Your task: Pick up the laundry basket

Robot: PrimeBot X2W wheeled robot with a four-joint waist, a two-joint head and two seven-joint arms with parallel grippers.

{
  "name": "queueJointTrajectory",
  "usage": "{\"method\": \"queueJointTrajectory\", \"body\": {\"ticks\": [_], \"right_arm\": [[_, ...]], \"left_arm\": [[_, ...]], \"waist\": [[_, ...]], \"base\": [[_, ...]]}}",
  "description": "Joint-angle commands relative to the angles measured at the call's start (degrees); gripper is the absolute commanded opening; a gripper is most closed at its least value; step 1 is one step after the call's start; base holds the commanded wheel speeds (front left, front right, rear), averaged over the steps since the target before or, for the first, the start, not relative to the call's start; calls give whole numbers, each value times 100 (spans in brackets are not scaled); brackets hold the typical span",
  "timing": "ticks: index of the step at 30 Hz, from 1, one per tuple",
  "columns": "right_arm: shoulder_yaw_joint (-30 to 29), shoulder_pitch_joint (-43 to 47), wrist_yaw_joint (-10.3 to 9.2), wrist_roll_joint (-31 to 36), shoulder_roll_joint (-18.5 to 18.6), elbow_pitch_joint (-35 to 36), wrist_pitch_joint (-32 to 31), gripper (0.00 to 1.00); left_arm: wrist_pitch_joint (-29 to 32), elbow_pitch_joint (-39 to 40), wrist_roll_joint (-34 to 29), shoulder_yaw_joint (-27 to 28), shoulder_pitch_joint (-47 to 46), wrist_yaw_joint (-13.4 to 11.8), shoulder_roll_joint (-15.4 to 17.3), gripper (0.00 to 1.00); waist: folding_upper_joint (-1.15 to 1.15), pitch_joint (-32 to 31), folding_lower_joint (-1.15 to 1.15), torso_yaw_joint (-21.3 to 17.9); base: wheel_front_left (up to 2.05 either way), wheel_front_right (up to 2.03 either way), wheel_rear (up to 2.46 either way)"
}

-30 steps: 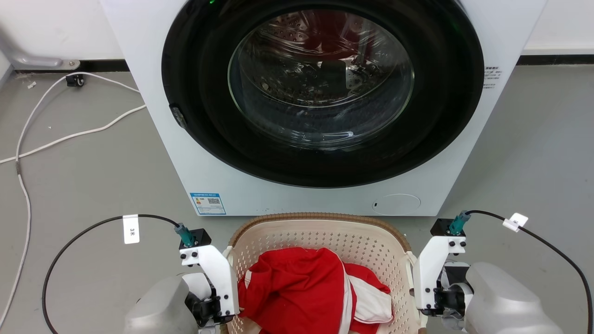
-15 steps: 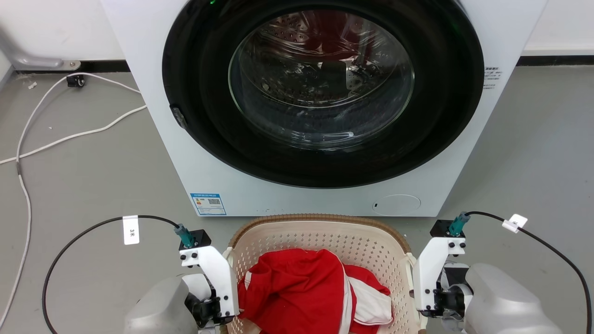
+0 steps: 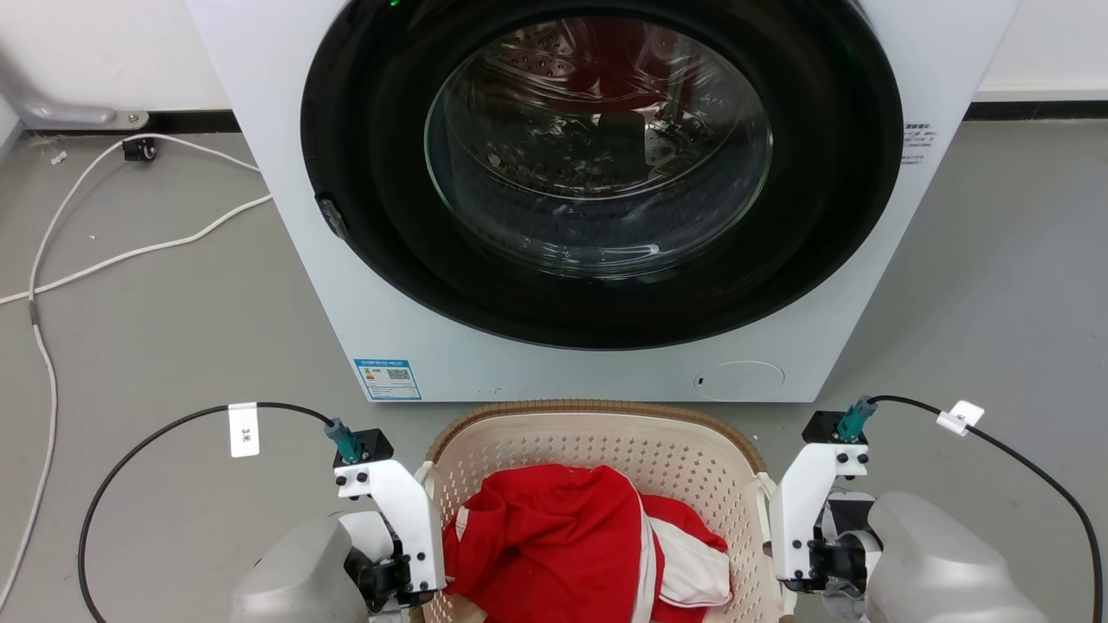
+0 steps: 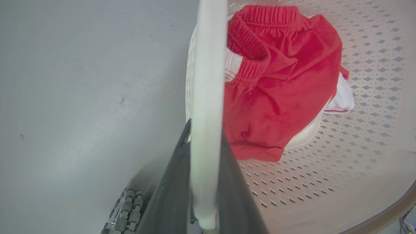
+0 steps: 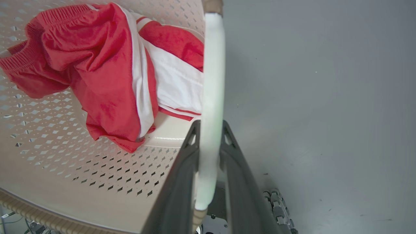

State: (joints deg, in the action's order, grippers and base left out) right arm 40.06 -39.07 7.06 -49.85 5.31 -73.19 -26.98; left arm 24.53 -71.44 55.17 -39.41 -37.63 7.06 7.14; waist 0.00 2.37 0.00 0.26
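A white washer [image 3: 554, 368] with a dark round door stands ahead of both grippers, past the fingertips, as the head view shows; neither wrist view takes it in. Grey floor [image 3: 156, 329] spreads to the outer side of each gripper.

The basket [image 3: 606, 446] sits between the two grippers, its far rim close to the washer's foot. Whether it rests on the floor or hangs clear cannot be told.

From the head camera the wrists hide the fingers. The wrist views supply the grasp: the left gripper [image 4: 205, 130] has a dark finger on each side of the white left handle [image 4: 209, 65], clamped on it, and the right gripper [image 5: 210, 125] grips the right handle [image 5: 213, 81] the same way.

A red garment [image 3: 554, 536] with white trim lies crumpled on the basket's perforated bottom, inward of each gripper. The left wrist view shows its elastic waistband; the right shows a white stripe and panel.

A white cable [image 3: 52, 260] trails over the floor far out beyond the left gripper. A black cable [image 3: 130, 459] loops from the left wrist, another [image 3: 1039, 467] from the right, each with a white tag.
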Motion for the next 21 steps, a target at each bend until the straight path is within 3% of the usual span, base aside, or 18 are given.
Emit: {"method": "queueJointTrajectory", "body": {"ticks": [1,21], "right_arm": [[25,-51,79,-40,-223,57,16,0],[101,-76,79,-110,-224,36,90,0]], "left_arm": [[-42,95,65,-7,-141,77,-168,0],[-110,96,218,-141,-136,77,-146,0]], "waist": [[0,4,0,1],[0,13,0,-6]], "base": [[0,0,0],[0,0,0]]}}
